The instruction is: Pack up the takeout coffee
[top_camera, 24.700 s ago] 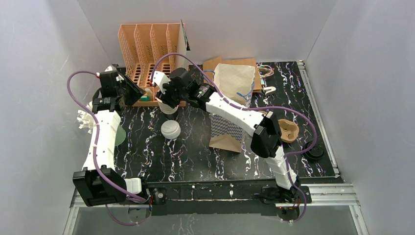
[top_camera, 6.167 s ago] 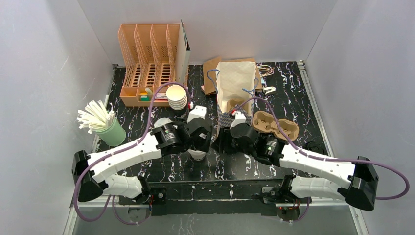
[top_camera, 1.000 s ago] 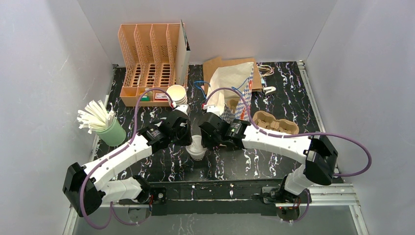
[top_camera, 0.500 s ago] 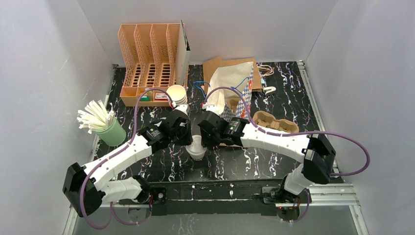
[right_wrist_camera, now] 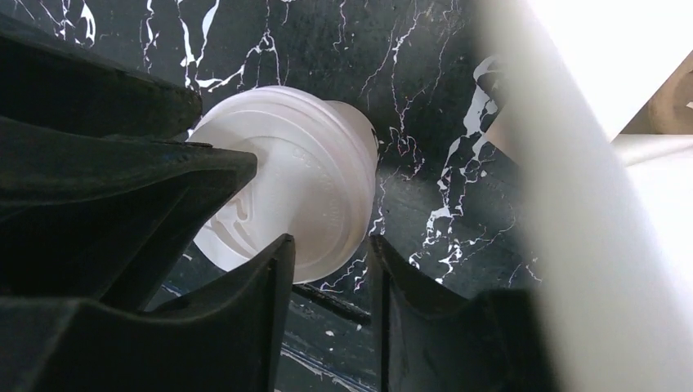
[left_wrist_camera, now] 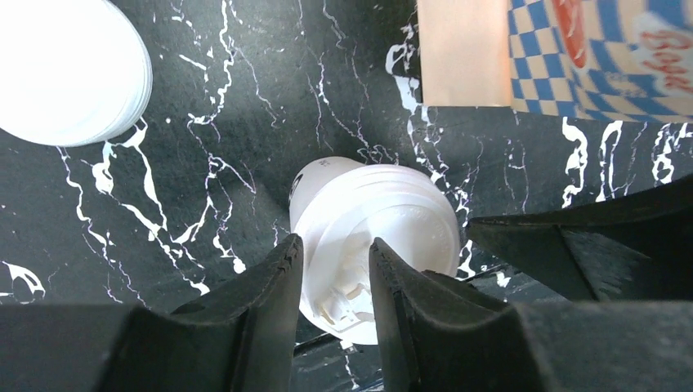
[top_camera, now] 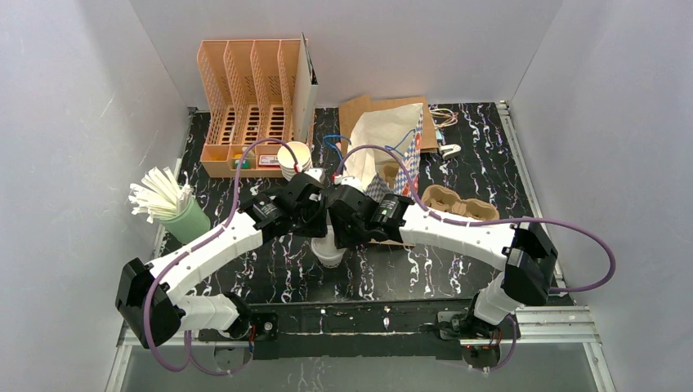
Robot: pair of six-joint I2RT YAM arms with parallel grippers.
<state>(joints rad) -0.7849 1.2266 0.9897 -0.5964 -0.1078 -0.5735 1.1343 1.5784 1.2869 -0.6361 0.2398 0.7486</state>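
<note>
My left fingers (left_wrist_camera: 335, 245) stand parted by a narrow gap with nothing clamped between them. Through the gap I see the round white lid (left_wrist_camera: 409, 229) of a small paper cup (left_wrist_camera: 317, 173) just below. My right fingers (right_wrist_camera: 331, 242) are likewise slightly apart and grip nothing, and their tips hang over the edge of the same lid. I cannot tell whether either pair touches the lid. From the overhead camera, my two arms reach in from the near corners, the left from the left and the right from the right. They meet head to head above the cup, hiding most of it, so only its near side shows beneath them. The lidded cup stands on the black, white-veined counter (top_camera: 270, 273), about midway across and a little nearer than the middle. To its right, apart from it, the brown moulded-pulp two-cup tray (top_camera: 462, 204) lies flat on the counter. Just beyond the right arm is a brown paper bag (top_camera: 391, 139) with blue-and-white check on its side. A stack of paper cups (top_camera: 294, 158) stands just beyond the left fingers. My left wrist camera also shows a stack of round white lids (left_wrist_camera: 69, 69) on the counter near the cup. At the left edge is a green cup of white straws (top_camera: 186, 220). An orange slotted organiser (top_camera: 249, 98) stands in the far left corner.
</note>
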